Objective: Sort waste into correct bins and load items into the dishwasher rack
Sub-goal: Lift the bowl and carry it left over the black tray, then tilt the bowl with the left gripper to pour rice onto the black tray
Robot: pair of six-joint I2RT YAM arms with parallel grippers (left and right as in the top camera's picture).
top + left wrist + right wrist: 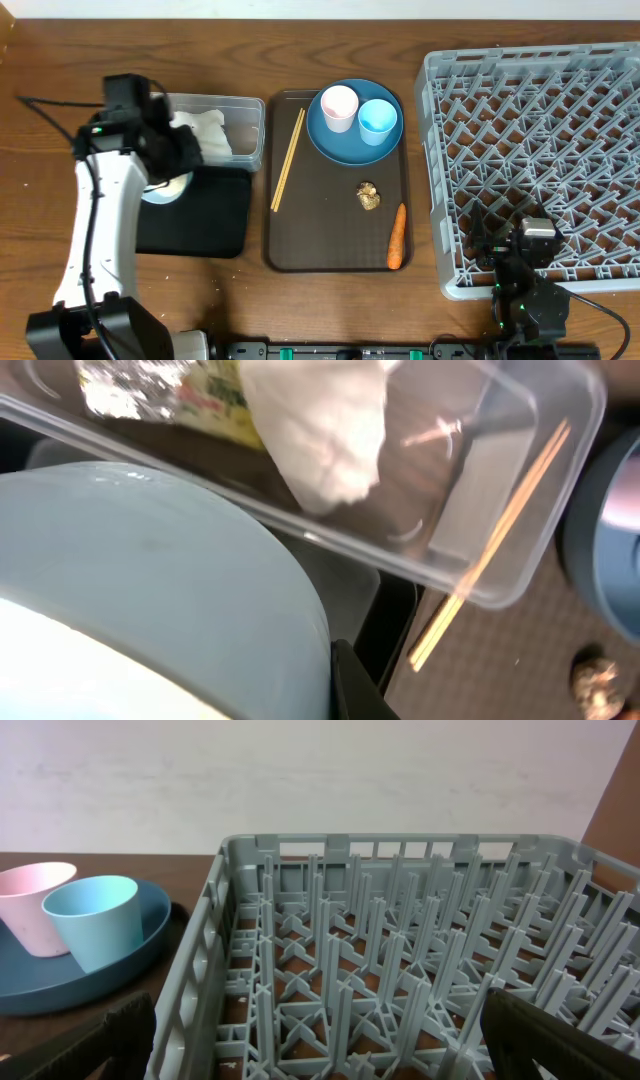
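Over the brown wooden table (pixel 330 310), left jaws pinch the light blue bowl (pixel 150 580), right jaws wide, pale wall (pixel 300 770) behind.

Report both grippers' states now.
Left gripper: closed, holding the light blue bowl.
Right gripper: open, holding nothing.

overhead: fixed, straight down on the whole table (pixel 330 310), far edge at top.
left wrist: very near, almost against the light blue bowl (pixel 150 580), facing far-right across the clear tub (pixel 480 480) to the chopsticks (pixel 490 550); overhead shares all three.
right wrist: low at the rack (pixel 400 950) near edge, facing the far wall (pixel 320 780); shares rack and blue plate (pixel 150 960) with overhead.
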